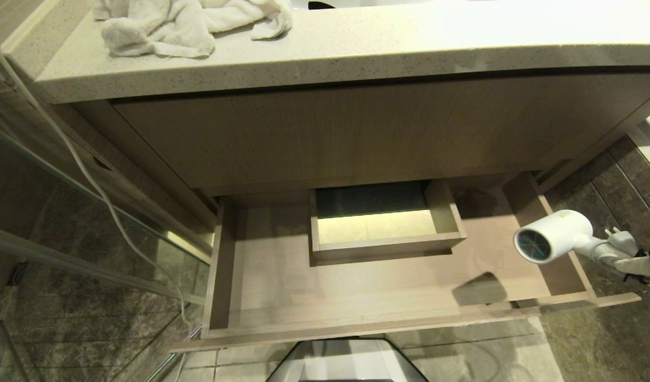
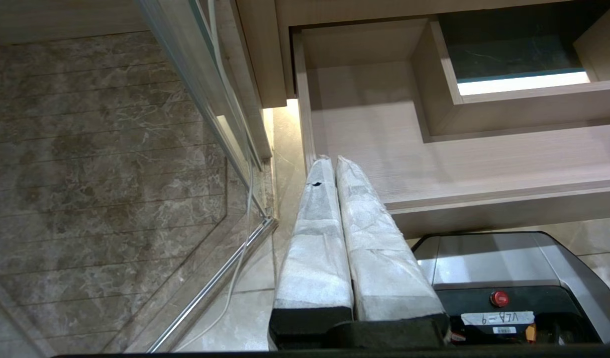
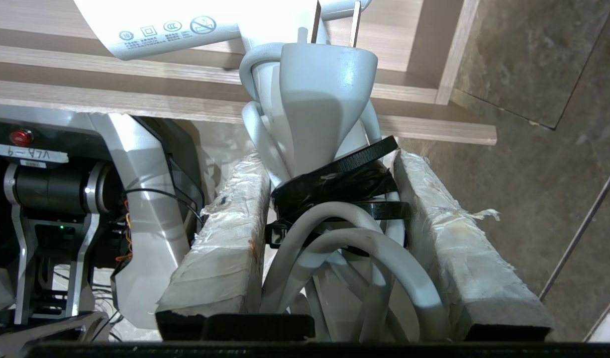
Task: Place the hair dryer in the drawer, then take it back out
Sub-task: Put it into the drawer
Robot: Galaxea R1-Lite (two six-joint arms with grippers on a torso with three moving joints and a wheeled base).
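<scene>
Right end effector (image 3: 330, 219) grips the hair dryer (image 1: 555, 235) above the open drawer's (image 1: 357, 297) right end.

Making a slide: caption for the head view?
Right end effector holds hair dryer above the open drawer's right end.

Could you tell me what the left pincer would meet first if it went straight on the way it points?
Probably the drawer: the left pincer, shut, points at its near corner, so it would likely meet the front edge or the pale floor inside; depth is unclear.
</scene>
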